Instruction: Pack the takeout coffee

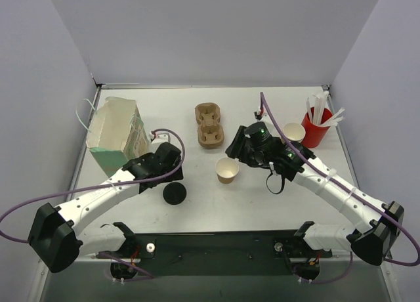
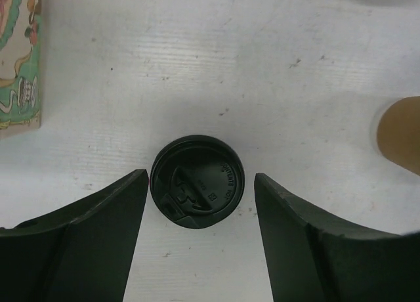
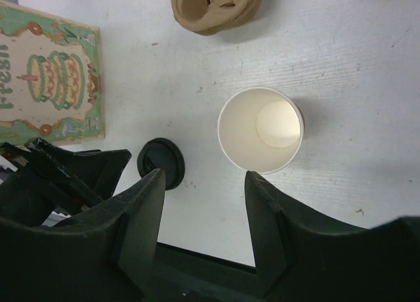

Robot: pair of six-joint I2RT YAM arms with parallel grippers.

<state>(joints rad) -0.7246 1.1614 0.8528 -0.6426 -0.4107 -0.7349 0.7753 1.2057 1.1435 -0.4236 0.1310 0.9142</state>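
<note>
The takeout coffee cup [image 1: 227,169] is brown kraft paper with a pale, empty inside [image 3: 260,129]. It stands upright and lidless at the table's middle, and its side shows at the right edge of the left wrist view [image 2: 401,134]. My right gripper [image 1: 235,152] [image 3: 203,177] is open just short of the cup's rim, with nothing between its fingers. A black lid [image 1: 174,194] [image 2: 197,182] [image 3: 161,163] lies flat on the table. My left gripper [image 1: 172,180] [image 2: 200,177] hangs open above it, with a fingertip on either side and not gripping it.
A green printed paper bag [image 1: 111,134] [image 2: 20,52] [image 3: 49,79] stands open at the left. The moulded pulp cup carrier [image 1: 209,125] [image 3: 216,6] lies behind the cup. A second brown cup [image 1: 293,131] and a red cup of white sticks [image 1: 315,125] stand at the right.
</note>
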